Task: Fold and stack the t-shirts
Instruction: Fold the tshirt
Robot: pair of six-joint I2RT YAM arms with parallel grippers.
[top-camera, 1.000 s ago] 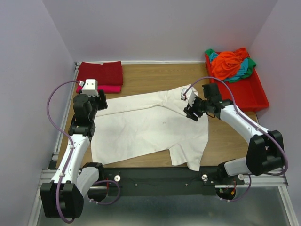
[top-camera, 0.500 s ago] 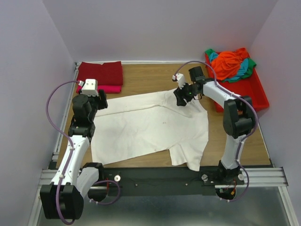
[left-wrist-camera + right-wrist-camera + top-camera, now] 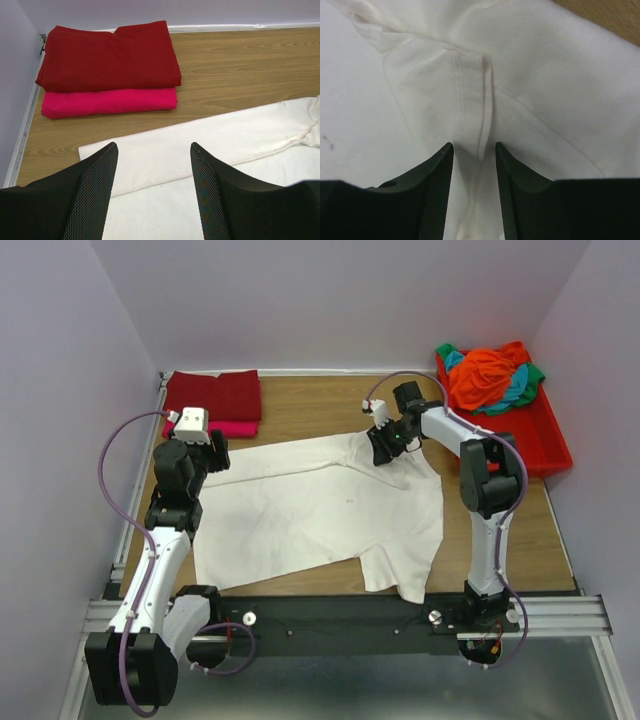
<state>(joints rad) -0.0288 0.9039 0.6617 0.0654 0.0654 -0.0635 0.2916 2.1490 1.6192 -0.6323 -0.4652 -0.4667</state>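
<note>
A large cream-white t-shirt (image 3: 320, 510) lies spread across the table's middle. My right gripper (image 3: 381, 452) rests on its far edge near the neck. In the right wrist view the gripper (image 3: 473, 145) is open a little, its jaws standing either side of a raised seam fold of the shirt (image 3: 545, 75). My left gripper (image 3: 207, 456) hovers open and empty over the shirt's far left corner (image 3: 200, 145). A folded dark red t-shirt (image 3: 213, 394) lies on a folded bright pink t-shirt (image 3: 225, 428) at the far left. Both show in the left wrist view, the dark red (image 3: 107, 57) over the pink (image 3: 107, 101).
A rigid red tray (image 3: 545, 435) at the far right holds a crumpled heap of an orange shirt (image 3: 485, 375), a teal shirt (image 3: 520, 390) and a green shirt (image 3: 536, 370). Bare wooden tabletop (image 3: 320, 410) lies between the stack and the tray. Purple walls close in the back and sides.
My right gripper has moved down and to the left, from the shirt's right side to its far edge near the neck. The left arm has not moved.
</note>
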